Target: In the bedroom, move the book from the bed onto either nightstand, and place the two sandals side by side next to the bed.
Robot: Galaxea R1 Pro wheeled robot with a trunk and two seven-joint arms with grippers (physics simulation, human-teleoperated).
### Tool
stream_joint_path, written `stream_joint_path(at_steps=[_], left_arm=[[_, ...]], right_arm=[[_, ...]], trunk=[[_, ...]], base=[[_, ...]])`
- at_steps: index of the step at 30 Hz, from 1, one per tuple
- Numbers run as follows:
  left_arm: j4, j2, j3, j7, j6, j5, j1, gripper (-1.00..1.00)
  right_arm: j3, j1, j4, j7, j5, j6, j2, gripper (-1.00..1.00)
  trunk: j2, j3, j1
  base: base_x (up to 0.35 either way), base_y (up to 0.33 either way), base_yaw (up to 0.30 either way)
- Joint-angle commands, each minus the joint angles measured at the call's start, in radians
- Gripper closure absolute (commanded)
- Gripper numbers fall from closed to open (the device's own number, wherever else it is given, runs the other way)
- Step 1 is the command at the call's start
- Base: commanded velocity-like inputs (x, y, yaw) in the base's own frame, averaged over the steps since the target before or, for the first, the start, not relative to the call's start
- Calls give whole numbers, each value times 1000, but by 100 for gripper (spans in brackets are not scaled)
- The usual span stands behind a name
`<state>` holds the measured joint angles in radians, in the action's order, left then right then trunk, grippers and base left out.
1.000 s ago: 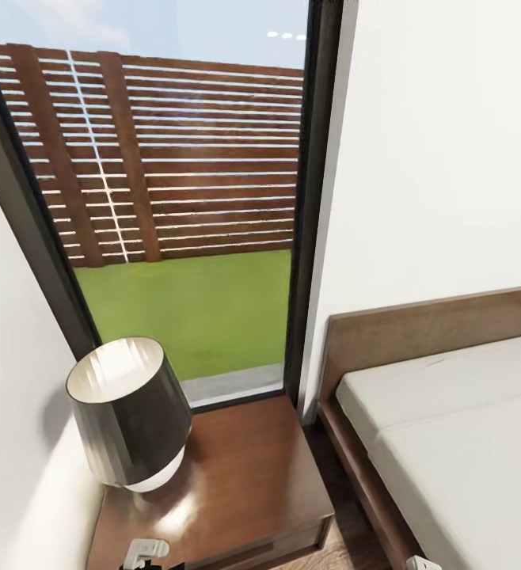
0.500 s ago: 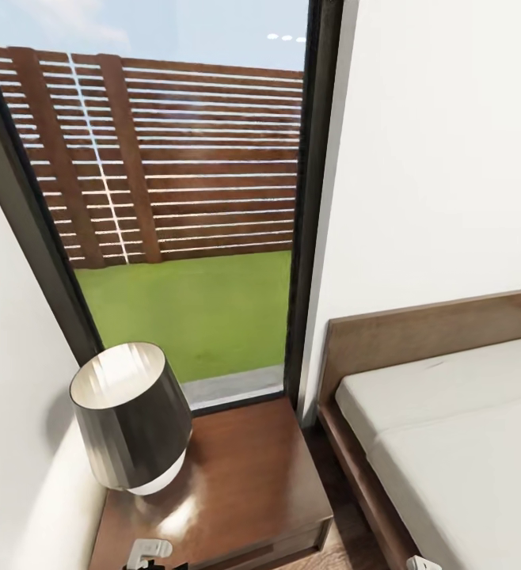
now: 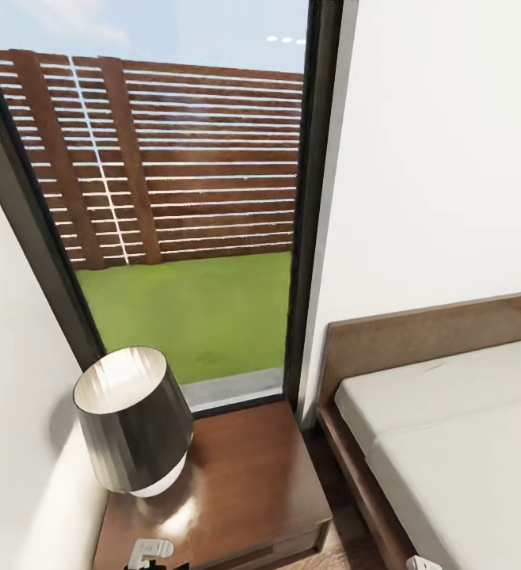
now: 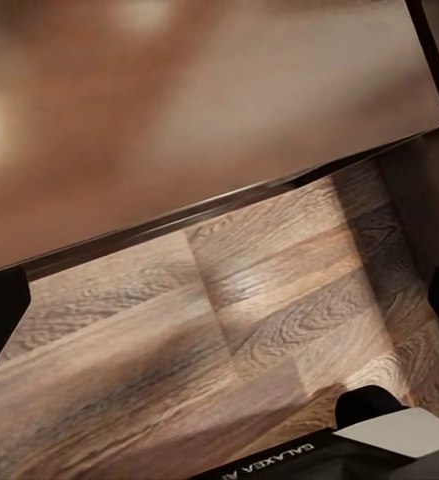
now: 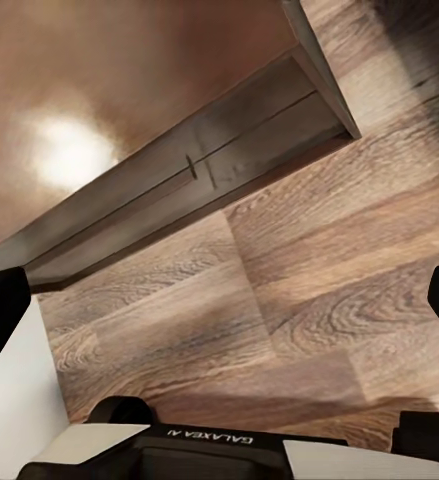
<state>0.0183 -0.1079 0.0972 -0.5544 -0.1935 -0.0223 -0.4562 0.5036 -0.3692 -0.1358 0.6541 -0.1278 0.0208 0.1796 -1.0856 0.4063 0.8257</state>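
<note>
The nightstand (image 3: 245, 483) is a low dark-brown cabinet with a glossy top, standing below the window and left of the bed (image 3: 450, 443). The bed has a pale-grey mattress and a brown headboard. The book and the sandals are out of view. In the left wrist view my left gripper (image 4: 219, 310) is open over the plank floor, just off the nightstand's (image 4: 179, 110) edge, with nothing between its fingers. My right gripper (image 5: 219, 310) is also open and empty, over the floor beside the nightstand's drawer front (image 5: 189, 180).
A dark-shaded lamp (image 3: 134, 419) takes up the nightstand's left part, close to the white wall (image 3: 15, 443). A tall black-framed window (image 3: 189, 222) rises behind it. A narrow strip of wood floor (image 3: 347, 514) separates nightstand and bed.
The head view has drifted slightly, so lamp and nightstand sit a touch lower and further right in the picture. Nothing in the room has moved.
</note>
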Motion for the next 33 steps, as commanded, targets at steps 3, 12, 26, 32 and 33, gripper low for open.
stream_joint_path(at_steps=[3, 12, 26, 32, 33], left_arm=[[-1, 0, 6, -5, 0, -2, -1, -100], [-1, 0, 6, -1, 0, -2, -1, -100], [-1, 1, 6, -1, 0, -2, -1, -100], [-1, 1, 6, -1, 0, -2, -1, -100], [-1, 1, 6, -1, 0, -2, -1, -100]], right_arm=[[9, -1, -1, 4, -10, 2, 0, -100], [9, -1, -1, 4, -10, 2, 0, -100], [9, -1, -1, 5, -10, 2, 0, -100], [9, -1, -1, 5, -10, 2, 0, -100], [9, -1, -1, 4, -10, 2, 0, -100]], trunk=[[21, -9, -12], [84, -38, -46], [182, -81, -100], [224, -100, -123], [231, -103, -127]], base=[[0, 0, 0], [0, 0, 0], [0, 0, 0], [0, 0, 0], [0, 0, 0]])
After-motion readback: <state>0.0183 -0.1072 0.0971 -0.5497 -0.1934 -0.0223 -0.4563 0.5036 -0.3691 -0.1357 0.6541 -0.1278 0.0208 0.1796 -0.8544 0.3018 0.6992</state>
